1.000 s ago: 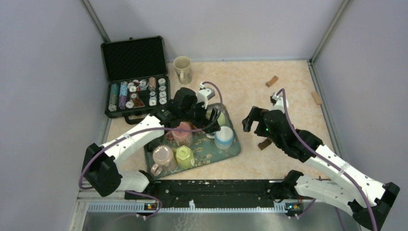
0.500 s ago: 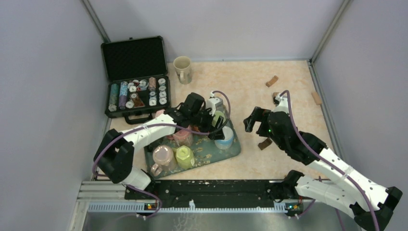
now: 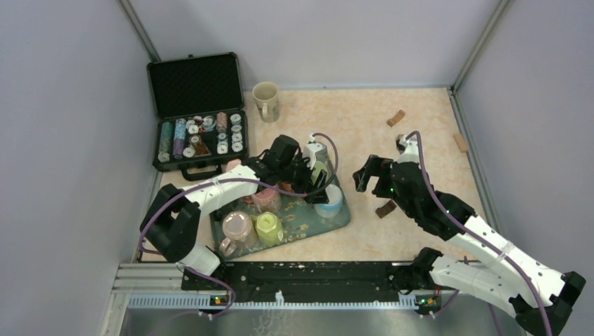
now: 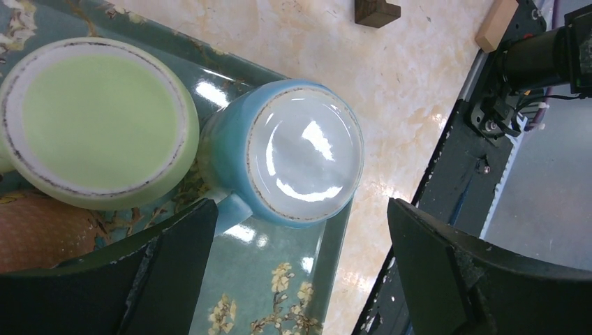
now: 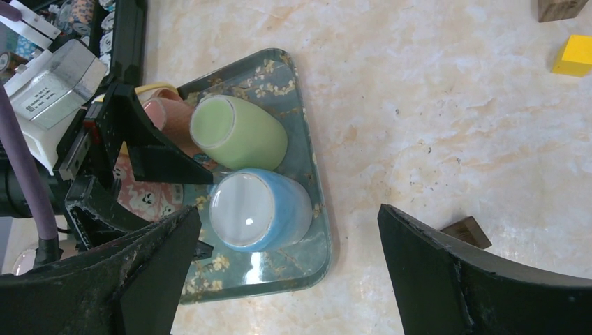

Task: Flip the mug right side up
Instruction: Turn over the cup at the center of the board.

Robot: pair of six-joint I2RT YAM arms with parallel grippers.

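Observation:
A blue mug (image 4: 305, 155) (image 3: 328, 200) stands upside down at the right end of the teal flowered tray (image 4: 279, 293) (image 3: 343, 218). A light green mug (image 4: 94, 129) (image 5: 237, 131) sits bottom up right beside it. My left gripper (image 4: 300, 279) (image 3: 320, 186) hangs open just above the blue mug, holding nothing, with one finger near the mug's handle (image 4: 230, 209). My right gripper (image 5: 286, 272) (image 3: 366, 175) is open and empty, over the table to the right of the tray, with the blue mug (image 5: 260, 208) in its view.
Further upside-down mugs, pink (image 3: 266, 199), pink (image 3: 237, 225) and yellow-green (image 3: 269, 227), fill the tray's left part. An open black case (image 3: 199, 133) of chips lies at the back left, a beige upright mug (image 3: 266, 100) just to the right of it. Wooden blocks (image 3: 396, 117) (image 3: 460, 143) (image 3: 385, 208) and a yellow block (image 5: 574, 54) lie on the right.
My left arm has lowered its open gripper over the blue mug. The right gripper has shifted only slightly.

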